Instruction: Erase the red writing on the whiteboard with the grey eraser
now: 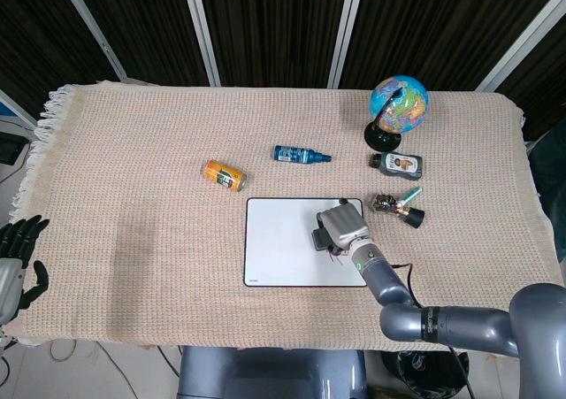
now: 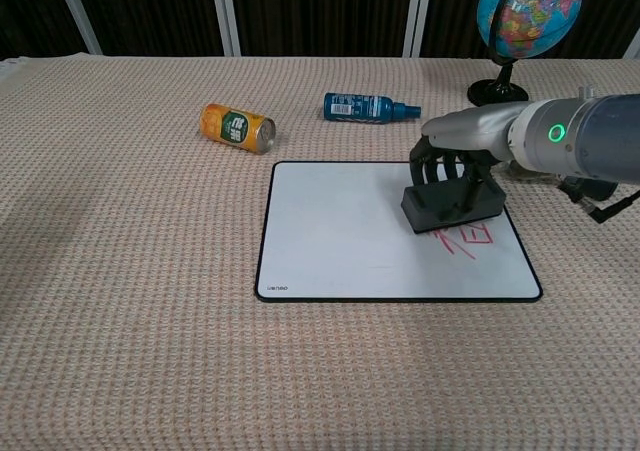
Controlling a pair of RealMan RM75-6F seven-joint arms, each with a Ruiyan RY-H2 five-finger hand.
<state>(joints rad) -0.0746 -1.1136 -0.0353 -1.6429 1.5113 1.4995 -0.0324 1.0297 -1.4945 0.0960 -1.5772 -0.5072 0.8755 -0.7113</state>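
The grey eraser (image 2: 452, 206) sits on the whiteboard (image 2: 340, 231), covering the upper part of the red writing (image 2: 470, 239) in the board's right half. The right hand (image 2: 450, 163) grips it from above, fingers curled over its top. Behind the whiteboard lie an orange can (image 2: 237, 127) and a blue spray bottle (image 2: 366, 107); the globe (image 2: 527, 6) stands behind and right. The left hand (image 1: 18, 244) hangs well left of the whiteboard, off the table edge, fingers apart, holding nothing.

One whiteboard (image 2: 340, 231), one eraser (image 2: 452, 205), one globe (image 1: 399, 101), one orange can (image 2: 237, 128), one blue spray bottle (image 2: 368, 107), one small dark bottle (image 1: 396, 162), two hands: right (image 2: 447, 166), left (image 1: 18, 244).
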